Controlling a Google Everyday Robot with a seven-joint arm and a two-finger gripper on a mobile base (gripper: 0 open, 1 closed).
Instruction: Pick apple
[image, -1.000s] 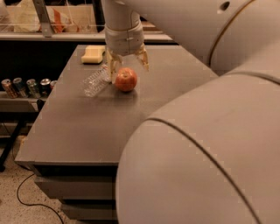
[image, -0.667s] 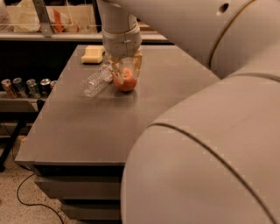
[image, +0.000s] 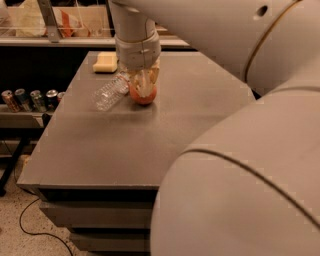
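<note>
The red-orange apple (image: 143, 98) rests on the dark grey table (image: 110, 145) near its far middle. My gripper (image: 144, 85) comes straight down from above and sits over the apple. Its pale fingers (image: 145, 83) are drawn in against the apple's sides and cover its upper half. Only the lower part of the apple shows below them. The apple still touches the table top.
A clear plastic bottle (image: 111, 91) lies on its side just left of the apple, almost touching the gripper. A pale yellow sponge block (image: 105, 62) sits at the table's far left. Several cans (image: 30, 98) stand on a shelf left of the table. My arm's white body (image: 240, 190) fills the right.
The gripper has shifted only slightly over the apple, and its fingers have drawn in from a wide spread. The apple and bottle have stayed in place.
</note>
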